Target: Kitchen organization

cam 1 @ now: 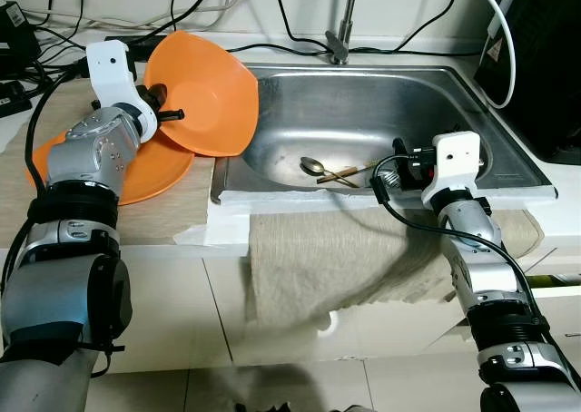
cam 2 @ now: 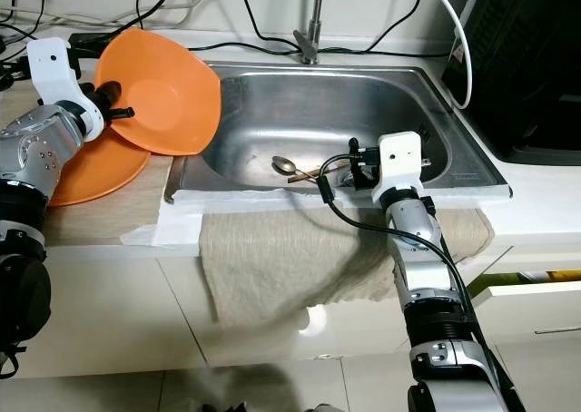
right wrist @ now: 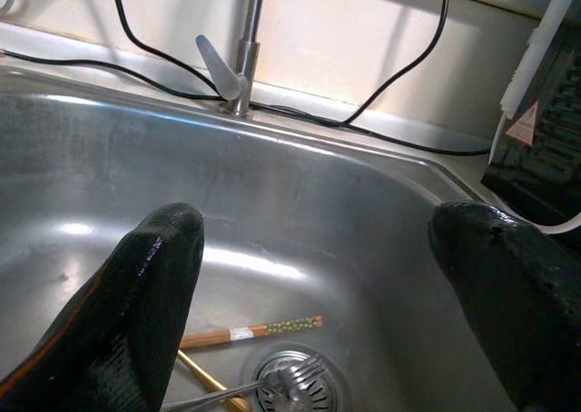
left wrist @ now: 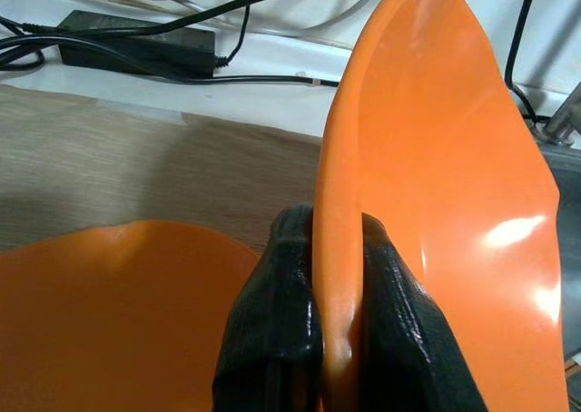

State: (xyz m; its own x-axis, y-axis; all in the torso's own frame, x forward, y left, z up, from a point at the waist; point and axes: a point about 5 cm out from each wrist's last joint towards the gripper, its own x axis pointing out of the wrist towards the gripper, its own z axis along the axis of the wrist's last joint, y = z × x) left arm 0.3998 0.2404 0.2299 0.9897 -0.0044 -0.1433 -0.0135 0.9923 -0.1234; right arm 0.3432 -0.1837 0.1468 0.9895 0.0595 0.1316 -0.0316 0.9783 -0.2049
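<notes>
My left gripper is shut on the rim of an orange plate, which it holds tilted on edge over the counter by the sink's left rim. A second orange plate lies flat on the counter below it. The steel sink holds a spoon, wooden chopsticks and a fork near the drain. At the sink's front right corner my right gripper stands open and empty, pointing into the basin above the cutlery.
A faucet rises behind the sink. Cables and a power adapter run along the back wall. A beige cloth hangs over the counter front. A black appliance stands at the right, and a drawer below is ajar.
</notes>
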